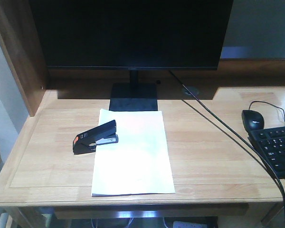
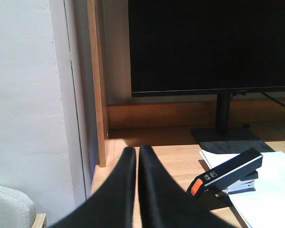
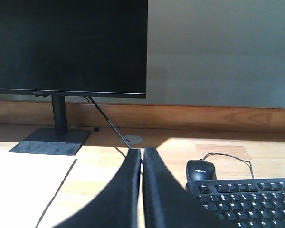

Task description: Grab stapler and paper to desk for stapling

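Closest to my left wrist camera, the left gripper point(image 2: 137, 151) has its two black fingers pressed nearly together, grasping nothing, held back in front of the desk's point(image 1: 47, 142) left side and aimed toward the monitor point(image 1: 131, 33). My right gripper point(image 3: 142, 153) shows the same clenched, empty pose, pointing over the desk between the paper's point(image 1: 133, 152) right edge and a black mouse point(image 3: 201, 169) and keyboard point(image 3: 247, 199). On the front camera, the stapler point(image 1: 96, 137) lies on the paper's upper left edge, orange end outward. Its small white label and the monitor's logo are too small to read.
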